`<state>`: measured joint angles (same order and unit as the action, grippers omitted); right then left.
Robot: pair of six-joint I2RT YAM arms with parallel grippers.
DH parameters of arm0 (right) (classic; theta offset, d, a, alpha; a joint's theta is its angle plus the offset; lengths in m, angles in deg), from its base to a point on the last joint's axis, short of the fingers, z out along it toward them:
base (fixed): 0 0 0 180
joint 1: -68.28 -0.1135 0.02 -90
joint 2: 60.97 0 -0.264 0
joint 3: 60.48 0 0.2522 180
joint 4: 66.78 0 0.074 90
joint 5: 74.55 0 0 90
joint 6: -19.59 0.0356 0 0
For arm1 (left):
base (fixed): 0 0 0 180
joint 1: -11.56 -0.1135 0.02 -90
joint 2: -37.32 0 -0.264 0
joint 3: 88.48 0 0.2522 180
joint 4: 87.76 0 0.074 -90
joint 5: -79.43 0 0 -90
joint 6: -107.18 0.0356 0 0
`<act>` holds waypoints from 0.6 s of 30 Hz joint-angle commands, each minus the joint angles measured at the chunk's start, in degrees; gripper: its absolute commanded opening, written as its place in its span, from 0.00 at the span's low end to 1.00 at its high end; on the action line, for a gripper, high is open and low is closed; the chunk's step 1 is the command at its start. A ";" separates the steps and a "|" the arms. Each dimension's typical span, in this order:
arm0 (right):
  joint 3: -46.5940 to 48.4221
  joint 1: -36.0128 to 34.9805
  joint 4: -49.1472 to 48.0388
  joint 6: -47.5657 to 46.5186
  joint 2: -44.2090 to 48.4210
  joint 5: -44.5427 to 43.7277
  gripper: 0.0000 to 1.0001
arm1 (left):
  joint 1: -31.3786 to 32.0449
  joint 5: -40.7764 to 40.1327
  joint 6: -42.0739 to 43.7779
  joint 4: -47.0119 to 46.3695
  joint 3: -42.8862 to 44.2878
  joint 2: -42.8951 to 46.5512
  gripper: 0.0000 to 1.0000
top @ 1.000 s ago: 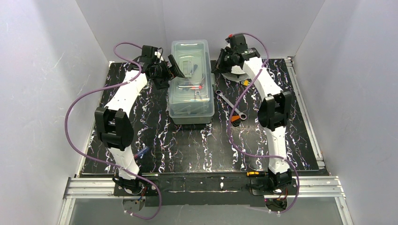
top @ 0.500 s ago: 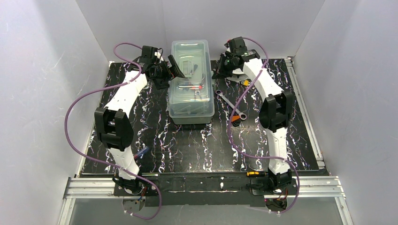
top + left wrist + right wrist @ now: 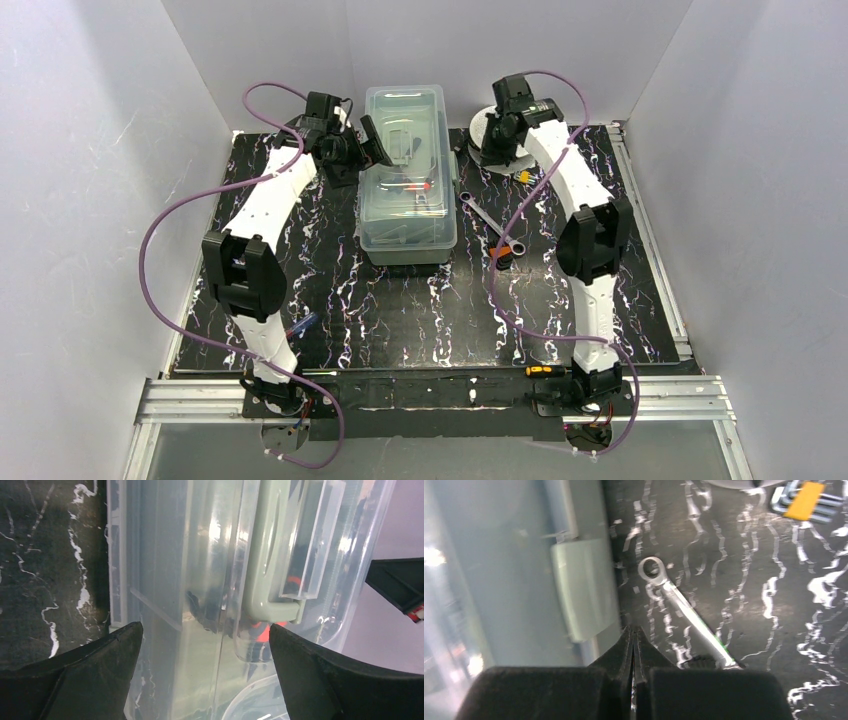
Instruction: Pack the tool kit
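The tool kit box point(image 3: 407, 190) stands at the back middle of the mat, its translucent lid down, with red and dark tools showing inside. My left gripper point(image 3: 376, 146) is open over the lid's left part; in the left wrist view point(image 3: 206, 635) its fingers point(image 3: 85, 680) straddle the lid point(image 3: 190, 570) just short of the sage-green handle point(image 3: 267, 555). My right gripper point(image 3: 487, 148) is shut and empty beside the box's right wall; in the right wrist view point(image 3: 633, 632) its tip is near the green latch point(image 3: 584, 587). A ring wrench point(image 3: 684, 612) lies on the mat.
Right of the box lie the wrench point(image 3: 487, 218), orange-handled pliers point(image 3: 503, 250) and a yellow-tagged hex key set point(image 3: 522, 176). A white spool point(image 3: 478, 130) sits behind my right gripper. A blue-handled tool point(image 3: 303, 324) lies front left, a yellow-black screwdriver point(image 3: 545, 370) at the right base.
My right wrist has swung right, away from the box's right wall, with its jaws still shut. The left arm has barely moved.
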<state>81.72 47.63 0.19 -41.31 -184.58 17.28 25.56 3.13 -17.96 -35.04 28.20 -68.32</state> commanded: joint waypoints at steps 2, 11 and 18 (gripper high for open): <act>4.67 -0.13 4.80 -2.60 -6.36 -15.00 0.01 | -0.27 -7.21 2.48 2.28 3.09 2.10 0.98; 6.87 -1.36 3.89 -2.11 -11.17 -23.41 0.01 | -0.26 -2.40 0.91 0.05 5.92 -3.01 0.98; 7.23 -4.98 -2.97 -0.10 -13.65 3.45 0.01 | -0.24 1.66 -1.46 -0.81 3.17 -4.14 0.98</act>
<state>86.77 45.71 3.16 -43.04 -197.08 3.46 25.45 0.90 -17.61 -36.00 32.48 -72.02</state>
